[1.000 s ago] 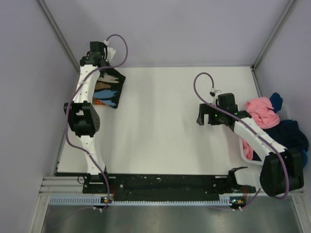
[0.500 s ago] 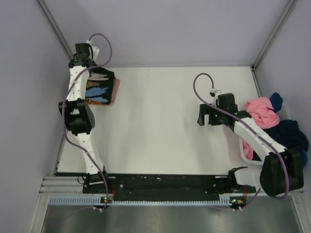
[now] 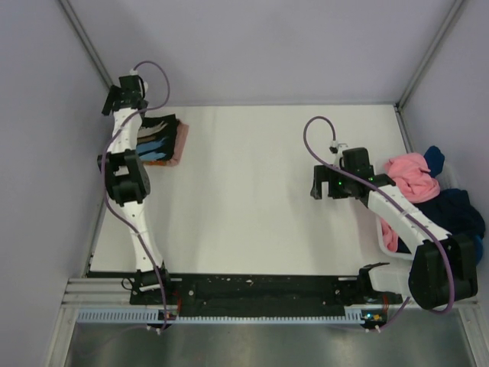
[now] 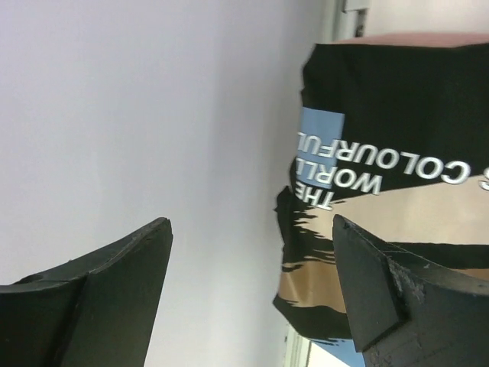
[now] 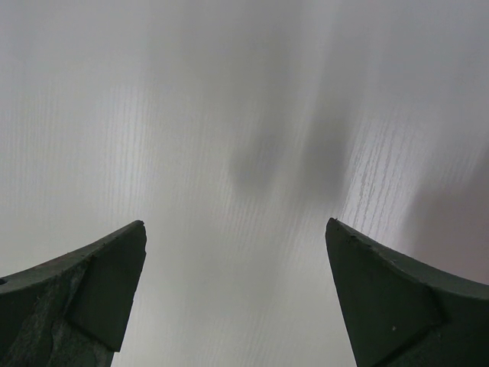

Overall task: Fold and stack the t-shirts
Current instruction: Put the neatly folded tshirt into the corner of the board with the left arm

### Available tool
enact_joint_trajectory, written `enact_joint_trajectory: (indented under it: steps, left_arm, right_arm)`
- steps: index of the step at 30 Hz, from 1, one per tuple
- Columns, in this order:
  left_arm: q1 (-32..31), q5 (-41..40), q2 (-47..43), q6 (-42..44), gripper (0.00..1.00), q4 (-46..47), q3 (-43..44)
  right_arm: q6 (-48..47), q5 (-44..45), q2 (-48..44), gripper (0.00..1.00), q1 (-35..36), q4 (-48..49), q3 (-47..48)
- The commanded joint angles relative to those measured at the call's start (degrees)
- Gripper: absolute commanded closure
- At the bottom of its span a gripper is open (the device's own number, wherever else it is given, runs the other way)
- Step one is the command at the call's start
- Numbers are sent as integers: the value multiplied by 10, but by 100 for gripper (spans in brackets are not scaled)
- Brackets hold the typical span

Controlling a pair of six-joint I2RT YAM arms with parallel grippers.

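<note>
Now the left gripper (image 4: 250, 228) has let go. A moment ago it was clenched on the folded black t-shirt (image 3: 162, 131) and carrying it toward the far-left corner of the table (image 3: 252, 206). Its jaws are now released and wide apart with nothing between them, and it has drawn back toward that corner, just beyond the cloth. The black shirt lies flat there, printed side up, on top of a folded pink t-shirt (image 4: 412, 38) whose edge peeks out along one side, so the stack looks two garments high.

The middle of the table is bare white board.

Further right, the right gripper (image 5: 235, 229) has not moved in the last second. It hovers over bare table with its jaws spread open and holds nothing. Beyond it, at the right edge, the unfolded shirts wait in a heap — a crumpled pink one (image 3: 412, 177), a navy one (image 3: 452, 208) and a bit of blue (image 3: 434, 159).

By my reading one fold-and-place cycle has just closed — the next garment should come from that heap, which the right arm is nearer.
</note>
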Motion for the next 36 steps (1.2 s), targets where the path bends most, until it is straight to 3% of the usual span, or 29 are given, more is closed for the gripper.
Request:
enact_joint_trajectory:
  steps: [1, 4, 7, 8, 9, 16, 22, 26, 31, 36]
  left_arm:
    - [4, -31, -72, 12, 11, 66, -15]
    - [0, -1, -114, 0, 11, 51, -62]
    - [-10, 83, -179, -20, 10, 12, -124]
    - [-15, 113, -203, -27, 10, 2, -152]
    - [-20, 143, -232, -34, 1, -9, -182]
    - [-95, 279, -430, -61, 1, -41, -435]
    - [-127, 430, -627, -111, 1, 53, -680]
    - [-127, 471, -750, -130, 1, 170, -863]
    - [-126, 423, -845, -171, 1, 312, -1028]
    - [-126, 399, -856, -203, 1, 411, -1099]
  right_arm:
    - [-2, -1, -27, 1, 5, 0, 20]
    - [-2, -1, -38, 1, 5, -3, 23]
    - [0, 12, -49, 1, 5, -3, 26]
    - [0, 19, -55, 1, 5, -3, 25]
    - [-2, 25, -59, 1, 5, -2, 23]
    - [-5, 42, -95, 1, 5, 24, -19]
    - [6, 28, -140, 1, 5, 83, -65]
    - [13, 24, -156, 1, 5, 134, -96]
    - [19, 27, -173, 1, 5, 184, -139]
    - [21, 27, -201, 1, 5, 228, -183]
